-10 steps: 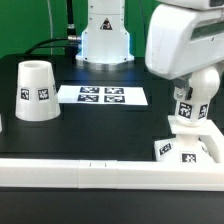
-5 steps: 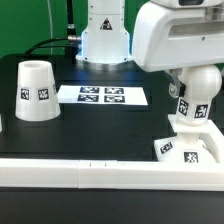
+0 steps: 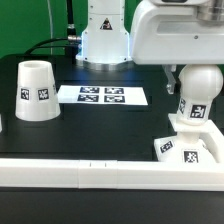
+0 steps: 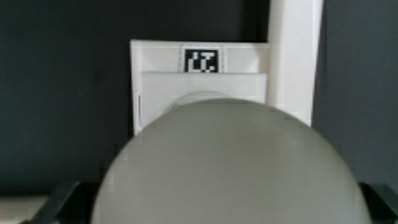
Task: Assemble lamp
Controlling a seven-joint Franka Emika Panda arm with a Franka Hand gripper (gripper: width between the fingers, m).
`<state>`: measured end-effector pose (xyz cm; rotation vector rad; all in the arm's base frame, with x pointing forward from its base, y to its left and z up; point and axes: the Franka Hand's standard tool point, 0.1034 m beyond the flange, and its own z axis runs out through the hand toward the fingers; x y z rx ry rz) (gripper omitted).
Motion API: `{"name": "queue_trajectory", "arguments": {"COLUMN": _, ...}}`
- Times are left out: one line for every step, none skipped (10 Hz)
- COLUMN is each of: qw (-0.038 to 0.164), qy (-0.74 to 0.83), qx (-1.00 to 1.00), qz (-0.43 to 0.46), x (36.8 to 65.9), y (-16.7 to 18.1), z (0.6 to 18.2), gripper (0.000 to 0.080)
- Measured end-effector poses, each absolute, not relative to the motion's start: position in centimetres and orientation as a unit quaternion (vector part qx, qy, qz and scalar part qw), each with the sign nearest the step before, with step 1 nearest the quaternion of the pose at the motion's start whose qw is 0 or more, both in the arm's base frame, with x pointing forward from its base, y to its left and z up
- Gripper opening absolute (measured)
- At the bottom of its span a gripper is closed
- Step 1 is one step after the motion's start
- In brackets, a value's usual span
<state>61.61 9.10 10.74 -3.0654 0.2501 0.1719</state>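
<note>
The white bulb stands upright on the flat square base at the exterior view's right, its tag facing the camera. My gripper comes down from above and is shut on the bulb's ball head. In the wrist view the bulb's round head fills the space between the dark fingers, with the base and its tag beyond it. The tapered shade stands alone at the exterior view's left, mouth down.
The marker board lies flat in the middle of the black table. A white rail runs along the front edge, right beside the base. The arm's white pedestal stands at the back.
The arm's wrist has turned in place. The bulb is still upright on the base.
</note>
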Motion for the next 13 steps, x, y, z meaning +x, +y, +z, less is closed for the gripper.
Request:
{"name": "queue_trajectory", "arguments": {"qw": 0.035, "qy": 0.130, "qx": -0.990, "qz": 0.052, "x": 61.61, "y": 8.89, "z": 10.72, "gripper": 0.0578}}
{"name": "queue_trajectory", "arguments": {"qw": 0.039, "qy": 0.177, "qx": -0.982, "qz": 0.051, "x": 61.64, "y": 9.09, "z": 10.72, "gripper": 0.0578}}
{"name": "queue_trajectory", "arguments": {"qw": 0.041, "qy": 0.221, "qx": -0.973, "qz": 0.050, "x": 61.64, "y": 9.07, "z": 10.73, "gripper": 0.0578}}
{"name": "queue_trajectory", "arguments": {"qw": 0.040, "qy": 0.241, "qx": -0.968, "qz": 0.051, "x": 61.66, "y": 9.11, "z": 10.75, "gripper": 0.0578}}
{"name": "queue_trajectory", "arguments": {"qw": 0.038, "qy": 0.281, "qx": -0.957, "qz": 0.052, "x": 61.65, "y": 9.14, "z": 10.74, "gripper": 0.0578}}
{"name": "queue_trajectory", "arguments": {"qw": 0.037, "qy": 0.309, "qx": -0.949, "qz": 0.053, "x": 61.65, "y": 9.16, "z": 10.75, "gripper": 0.0578}}
{"name": "queue_trajectory", "arguments": {"qw": 0.036, "qy": 0.336, "qx": -0.940, "qz": 0.055, "x": 61.65, "y": 9.20, "z": 10.75, "gripper": 0.0578}}
{"name": "queue_trajectory", "arguments": {"qw": 0.033, "qy": 0.386, "qx": -0.920, "qz": 0.057, "x": 61.65, "y": 9.27, "z": 10.75, "gripper": 0.0578}}
{"name": "queue_trajectory", "arguments": {"qw": 0.037, "qy": 0.421, "qx": -0.904, "qz": 0.060, "x": 61.66, "y": 9.28, "z": 10.84, "gripper": 0.0578}}
{"name": "queue_trajectory", "arguments": {"qw": 0.047, "qy": 0.469, "qx": -0.880, "qz": 0.064, "x": 61.73, "y": 9.13, "z": 10.96, "gripper": 0.0578}}
{"name": "queue_trajectory", "arguments": {"qw": 0.059, "qy": 0.508, "qx": -0.858, "qz": 0.057, "x": 61.79, "y": 8.96, "z": 10.87, "gripper": 0.0578}}
{"name": "queue_trajectory", "arguments": {"qw": 0.066, "qy": 0.551, "qx": -0.830, "qz": 0.054, "x": 61.60, "y": 9.05, "z": 10.83, "gripper": 0.0578}}
{"name": "queue_trajectory", "arguments": {"qw": 0.073, "qy": 0.581, "qx": -0.809, "qz": 0.055, "x": 61.57, "y": 9.10, "z": 10.84, "gripper": 0.0578}}
